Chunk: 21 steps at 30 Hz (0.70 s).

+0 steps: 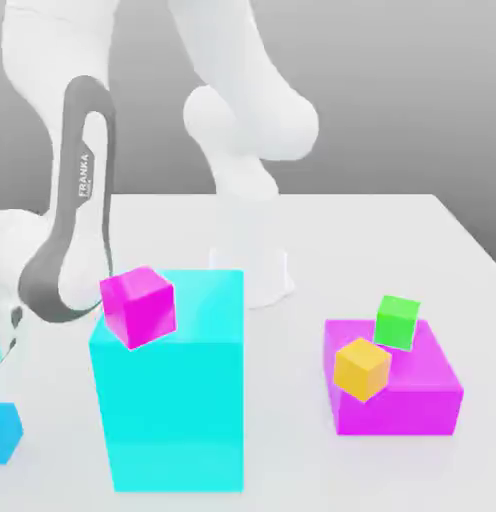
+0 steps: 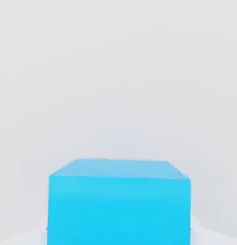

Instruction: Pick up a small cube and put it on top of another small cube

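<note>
A small sky-blue cube lies on the white table at the exterior view's left edge, half cut off by it. The hand view looks at the same cube from very close, with its top face and one side showing, right at the hand. My arm's grey wrist bends down toward the exterior view's left edge, directly above that cube. A small magenta cube sits tilted on the top corner of the tall cyan block. A small green cube and a small orange cube rest on the flat magenta block.
The tall cyan block stands just to the right of the sky-blue cube in the exterior view and close to the arm. The robot's white base is behind it. The table's far edge runs across the back.
</note>
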Each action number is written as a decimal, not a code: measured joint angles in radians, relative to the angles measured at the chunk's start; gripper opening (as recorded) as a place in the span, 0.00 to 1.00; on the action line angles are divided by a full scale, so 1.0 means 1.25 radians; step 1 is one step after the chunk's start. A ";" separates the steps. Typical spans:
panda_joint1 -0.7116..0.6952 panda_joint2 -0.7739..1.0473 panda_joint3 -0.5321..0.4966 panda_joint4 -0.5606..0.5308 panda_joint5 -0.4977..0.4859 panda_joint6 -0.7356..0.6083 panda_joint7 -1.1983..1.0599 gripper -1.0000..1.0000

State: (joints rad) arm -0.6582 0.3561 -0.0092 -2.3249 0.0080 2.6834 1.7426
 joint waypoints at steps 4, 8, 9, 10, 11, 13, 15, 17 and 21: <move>0.041 -0.100 0.001 0.005 -0.072 -0.116 0.019 0.00; 0.081 -0.202 0.030 0.016 -0.104 -0.238 0.003 0.00; 0.097 -0.229 0.037 0.018 -0.103 -0.267 -0.007 0.00; 0.111 -0.256 0.045 0.021 -0.100 -0.297 -0.018 0.00; 0.122 -0.283 0.053 0.023 -0.094 -0.326 -0.032 0.00; 0.150 -0.338 0.063 0.027 -0.076 -0.383 -0.063 0.00; 0.173 -0.394 0.072 0.031 -0.052 -0.439 -0.099 0.00; 0.197 -0.452 0.082 0.034 -0.021 -0.494 -0.138 0.00; 0.233 -0.505 0.095 0.004 0.021 -0.510 -0.190 0.00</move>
State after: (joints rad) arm -0.3673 -0.2756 0.1092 -2.3203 0.0342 2.0465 1.5048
